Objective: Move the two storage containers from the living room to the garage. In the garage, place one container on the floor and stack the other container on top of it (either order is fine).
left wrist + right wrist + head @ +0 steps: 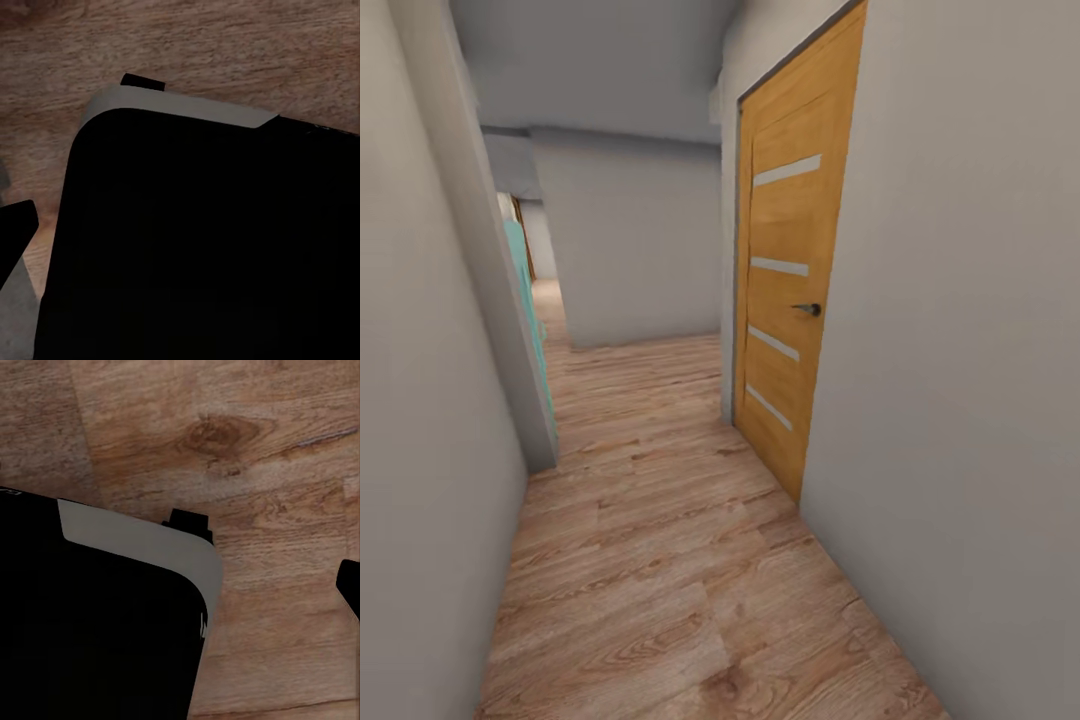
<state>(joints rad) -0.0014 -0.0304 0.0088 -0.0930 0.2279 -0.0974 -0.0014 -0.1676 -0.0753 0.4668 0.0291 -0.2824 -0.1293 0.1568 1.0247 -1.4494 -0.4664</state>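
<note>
Neither red-orange storage container is in view, and the garage and its concrete floor are out of sight. I am in a narrow hallway with a light wood plank floor (660, 560). In the left wrist view, one dark fingertip (15, 232) of my left gripper (180, 247) sits at the frame's edge, beside my black base (202, 247). One dark fingertip (351, 585) of my right gripper (180, 585) likewise shows at the edge, over bare planks (225, 442). Nothing is between the fingers of either gripper.
A shut orange wood door (790, 290) with a dark handle (810, 309) stands in the right wall. Grey walls (420, 450) hem in both sides. A teal panel (530, 310) shows past the left wall's corner. A grey wall (630, 240) closes the hall ahead, with an opening on its left.
</note>
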